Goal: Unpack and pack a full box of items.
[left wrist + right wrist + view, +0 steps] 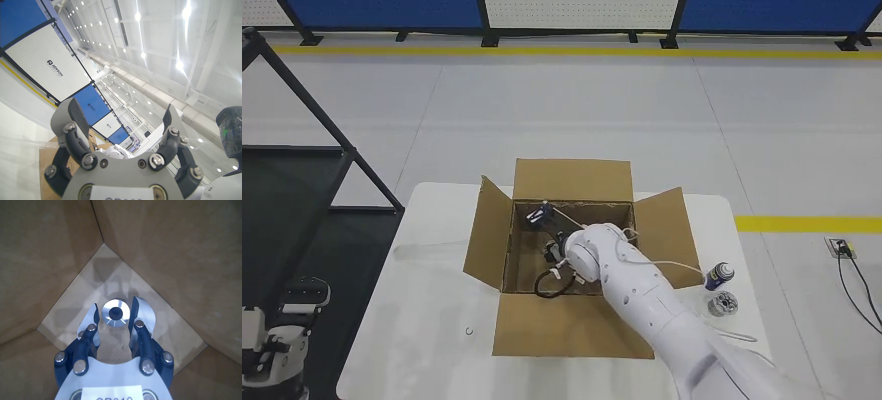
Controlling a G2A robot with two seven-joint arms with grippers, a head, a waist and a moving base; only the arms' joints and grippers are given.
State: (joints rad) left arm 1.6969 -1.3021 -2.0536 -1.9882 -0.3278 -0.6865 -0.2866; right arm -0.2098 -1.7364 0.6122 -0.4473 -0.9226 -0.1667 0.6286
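while the right arm (632, 285) hangs inside the open cardboard box (572, 180) on the table (432, 300), left gripper (122, 109) spread wide, empty, right gripper (115, 303) half open astride a silver can (115, 313) upright on the box floor, not clamped

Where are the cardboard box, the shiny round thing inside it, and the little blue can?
cardboard box (542, 328): top view, on its near flap.
shiny round thing (115, 313): right wrist view, on the dark middle of its top.
blue can (719, 275): top view, on its body.
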